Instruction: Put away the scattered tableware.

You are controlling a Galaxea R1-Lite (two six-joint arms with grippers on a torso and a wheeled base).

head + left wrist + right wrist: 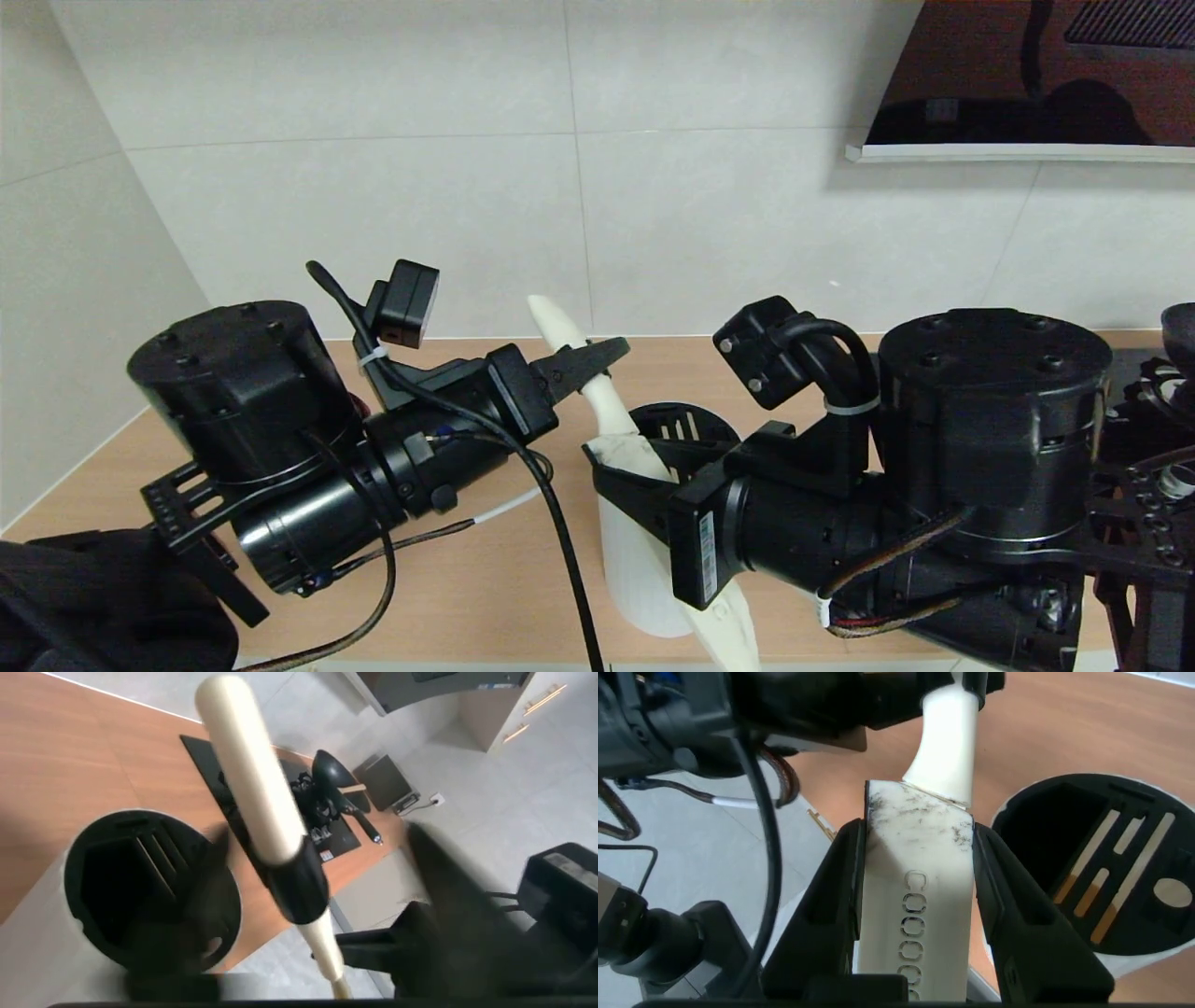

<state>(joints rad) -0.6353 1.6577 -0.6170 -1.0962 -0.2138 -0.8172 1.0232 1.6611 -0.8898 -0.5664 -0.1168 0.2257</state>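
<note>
Left gripper (590,359) is closing on the handle, right gripper (627,459) is clamped on the blade of the white knife (611,408), held tilted just beside the utensil holder (635,579), which could be toppled if the blade is lowered off its slots.

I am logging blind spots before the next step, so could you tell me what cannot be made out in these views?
White utensil: its lower end runs off the bottom edge of the head view, below the right gripper.
Holder: the right gripper covers its right side in the head view; what its dark slots hold is unclear in the right wrist view.
Left gripper: blurred in the left wrist view, too close to the camera.
</note>
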